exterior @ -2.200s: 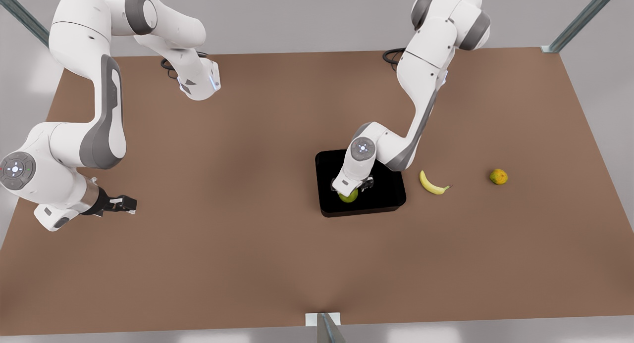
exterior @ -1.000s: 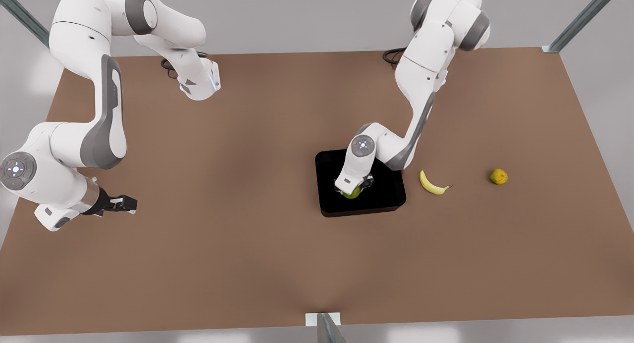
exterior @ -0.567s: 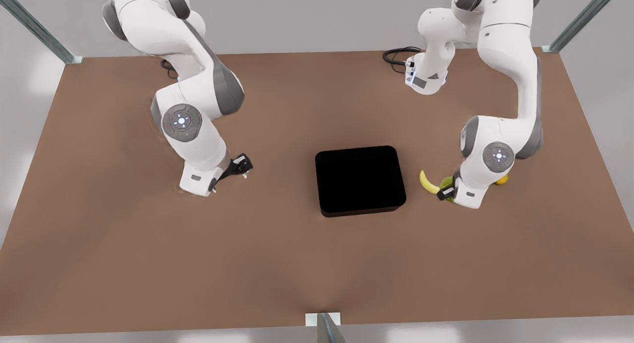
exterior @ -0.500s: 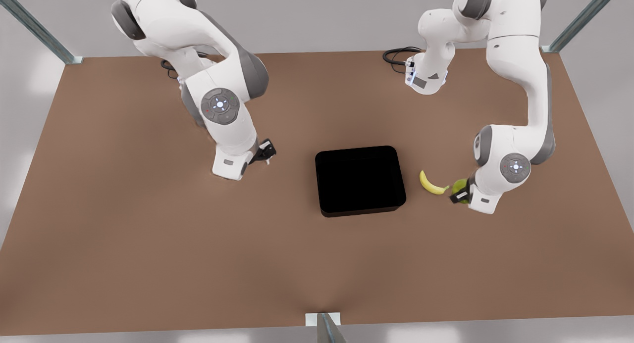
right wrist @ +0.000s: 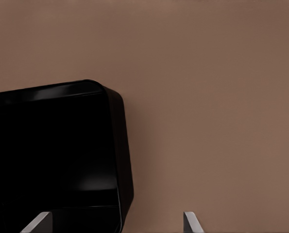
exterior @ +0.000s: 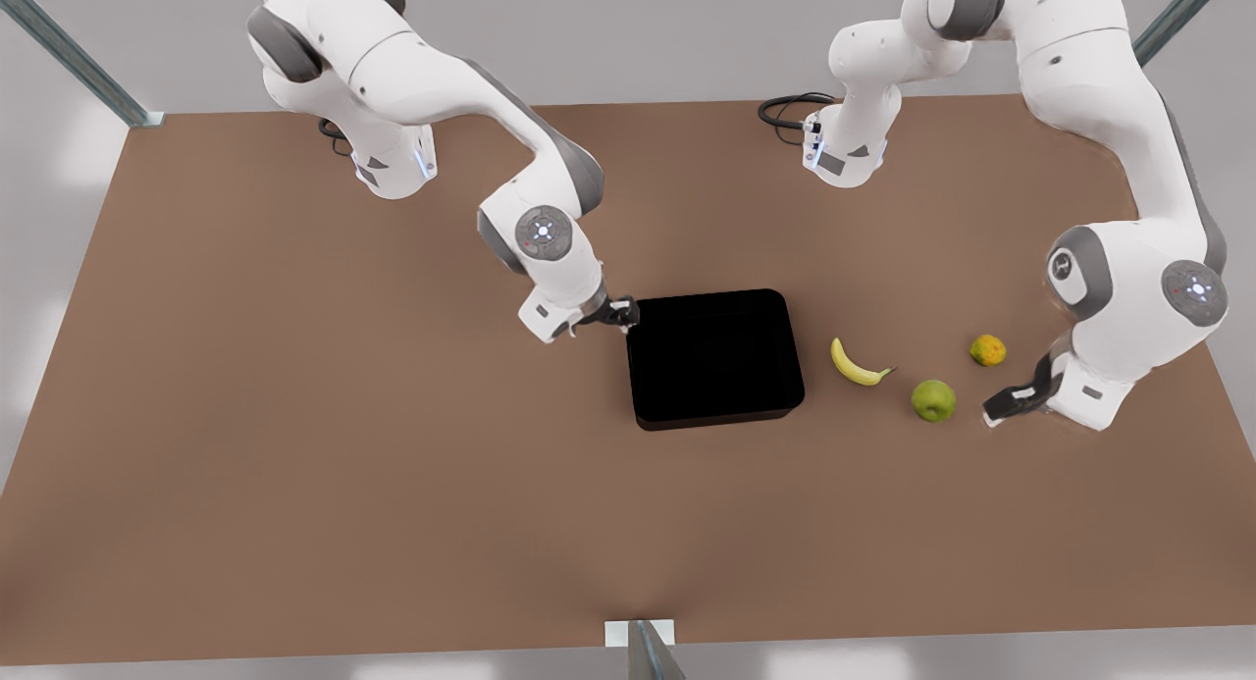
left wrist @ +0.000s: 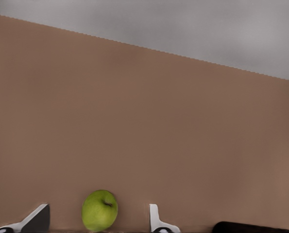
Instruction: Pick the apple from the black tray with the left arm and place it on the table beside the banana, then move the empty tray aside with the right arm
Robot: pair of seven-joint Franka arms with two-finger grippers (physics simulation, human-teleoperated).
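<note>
The yellow-green apple (exterior: 933,400) rests on the brown table (exterior: 392,484), just right of the banana (exterior: 856,364) in the front view. My left gripper (exterior: 993,413) stands open a short way to the apple's right, not touching it; in the left wrist view the apple (left wrist: 100,210) lies ahead between the spread fingers (left wrist: 156,221). The black tray (exterior: 714,358) sits empty at the table's middle. My right gripper (exterior: 620,315) is open at the tray's far left corner. In the right wrist view, the tray's wall (right wrist: 120,160) runs between the fingers (right wrist: 37,222).
A small orange-yellow round fruit (exterior: 988,349) lies behind and right of the apple, close to the left arm's wrist. Black cables (exterior: 785,109) coil at the far edge by an arm base. Open table stretches along the front and the front view's left.
The left gripper has let go of the apple beside the banana and backed off to the front view's right. The right arm has swung over to the tray's far left corner.
</note>
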